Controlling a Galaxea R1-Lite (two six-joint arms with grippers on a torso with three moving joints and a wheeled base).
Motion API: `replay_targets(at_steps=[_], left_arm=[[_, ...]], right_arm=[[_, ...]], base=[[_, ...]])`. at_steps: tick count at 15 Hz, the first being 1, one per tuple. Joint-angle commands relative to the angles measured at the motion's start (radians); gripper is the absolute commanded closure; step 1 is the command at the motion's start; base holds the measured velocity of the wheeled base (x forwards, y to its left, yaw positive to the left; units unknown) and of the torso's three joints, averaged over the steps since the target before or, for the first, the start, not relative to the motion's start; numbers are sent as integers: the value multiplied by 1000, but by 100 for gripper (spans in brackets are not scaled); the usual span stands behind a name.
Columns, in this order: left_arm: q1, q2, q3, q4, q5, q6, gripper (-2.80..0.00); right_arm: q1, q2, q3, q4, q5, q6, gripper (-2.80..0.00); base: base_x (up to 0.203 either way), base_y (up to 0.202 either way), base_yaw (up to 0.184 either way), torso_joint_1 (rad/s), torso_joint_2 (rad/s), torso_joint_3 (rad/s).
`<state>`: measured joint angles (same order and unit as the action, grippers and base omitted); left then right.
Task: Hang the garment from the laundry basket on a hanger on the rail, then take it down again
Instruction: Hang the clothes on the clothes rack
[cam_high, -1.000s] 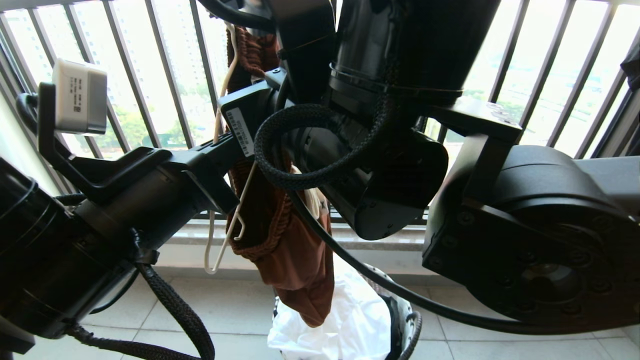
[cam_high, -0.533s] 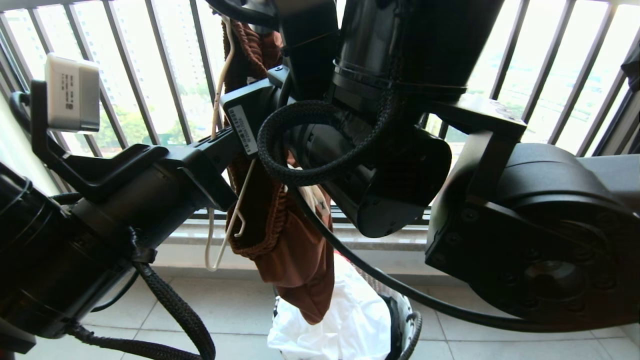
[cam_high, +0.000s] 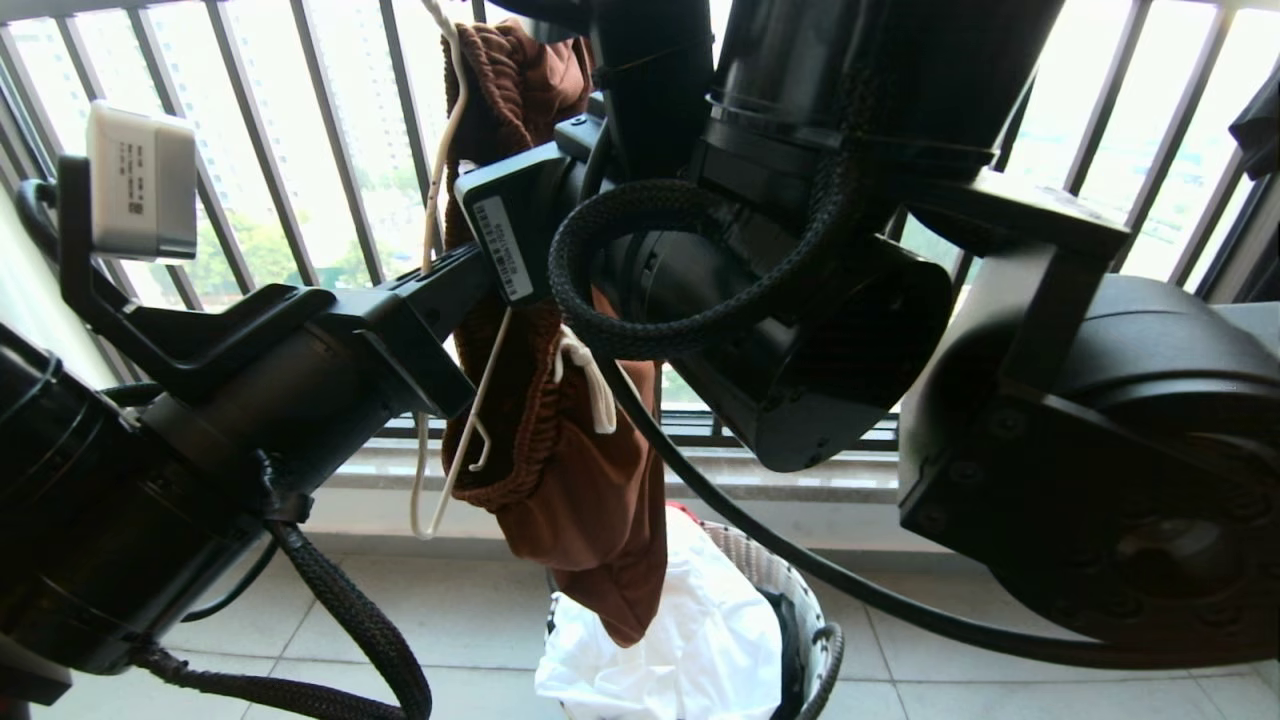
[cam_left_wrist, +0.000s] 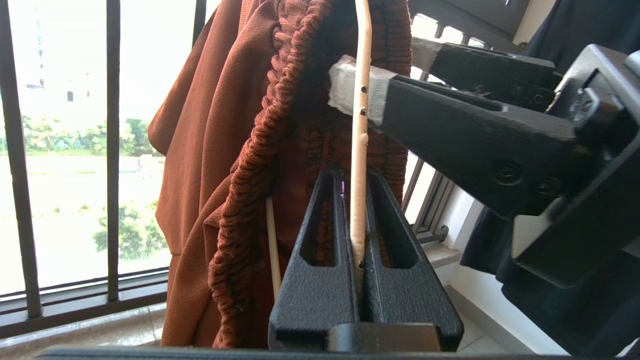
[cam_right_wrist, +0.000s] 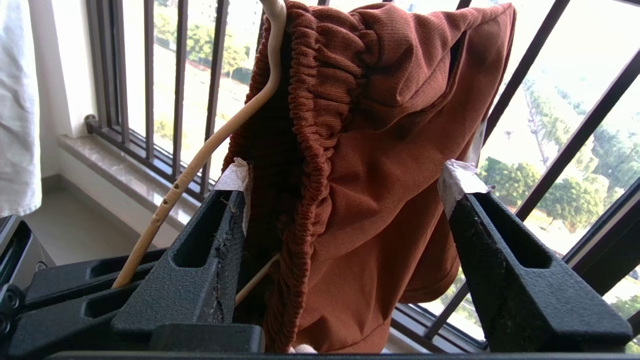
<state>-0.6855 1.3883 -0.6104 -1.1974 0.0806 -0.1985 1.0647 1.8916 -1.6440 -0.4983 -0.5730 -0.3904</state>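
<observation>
Two end effectors up by the railing: left (cam_left_wrist: 361, 260) clamped on hanger (cam_left_wrist: 361, 150) wire, steadying it; right (cam_right_wrist: 345, 200) spread wide around shorts (cam_right_wrist: 370, 165), gripping nothing. Shorts draped over hanger, above basket (cam_high: 790, 600), probably for rehanging.

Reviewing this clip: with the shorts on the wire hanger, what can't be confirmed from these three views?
- Rail and the hanger hook: cut off by the top edge in every view, so whether it is hung is unknown.
- Laundry basket contents: head view, covered by white cloth and the shorts.
- Left gripper is shut on the hanger; the right gripper is open around the shorts, contact unclear.
</observation>
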Motion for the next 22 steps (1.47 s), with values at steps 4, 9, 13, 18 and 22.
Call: replay_targets(at_steps=[4,9,13,18,22], left_arm=[[0,-4,-1,-7,1,-1,0],[0,-8,-2,-7,1,-10,0],[0,-32,-4,-5,-17,-79,0],[3,-77,12,-5,-127,-183,0],[4,-81,23,-5,-139,-203,0]], right_arm=[[3,-113,96,-3,-22,-2,-280],[32,-260,283,-22,-42,4,-280],[24,-334,331,-47,-69,1,0],[-87,-368,322,21,-61,-5,0],[-130,-370,300,41,-48,-19,0]], base=[[0,0,0,0,0,0],[0,0,0,0,0,0],[0,0,0,0,0,0],[0,0,0,0,0,0],[0,0,0,0,0,0]])
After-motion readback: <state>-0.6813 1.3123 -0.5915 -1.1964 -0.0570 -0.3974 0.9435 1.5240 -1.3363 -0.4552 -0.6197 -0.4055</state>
